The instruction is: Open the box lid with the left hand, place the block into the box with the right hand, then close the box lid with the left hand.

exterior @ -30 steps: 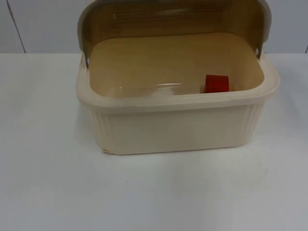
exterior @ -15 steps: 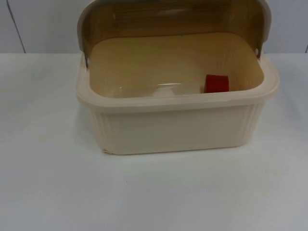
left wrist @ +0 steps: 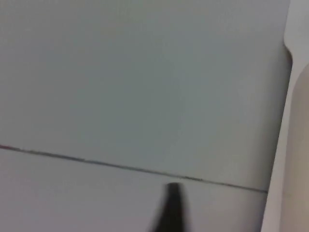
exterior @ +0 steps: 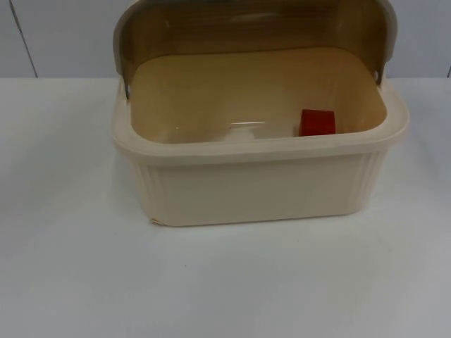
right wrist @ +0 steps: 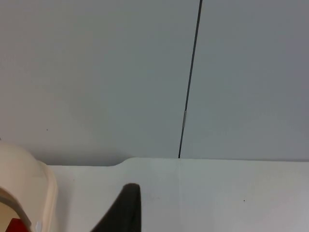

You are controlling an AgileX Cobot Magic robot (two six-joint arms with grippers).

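A cream plastic box (exterior: 261,186) stands in the middle of the table, its translucent brown lid (exterior: 254,28) swung up and back. A red block (exterior: 317,122) rests inside on the box floor, near the front right. My left gripper (left wrist: 170,210) is off the table beside the box's left side, facing the grey wall, with the box's cream edge (left wrist: 289,145) close by. My right gripper (right wrist: 126,208) hangs to the right of the box, apart from it. From there I see the box's rounded corner (right wrist: 34,188) and a sliver of the red block (right wrist: 17,226).
The white table top (exterior: 225,282) spreads wide in front of the box and to both sides. The grey partition wall (exterior: 63,35) stands right behind the box, with a dark seam (right wrist: 190,77) running down it.
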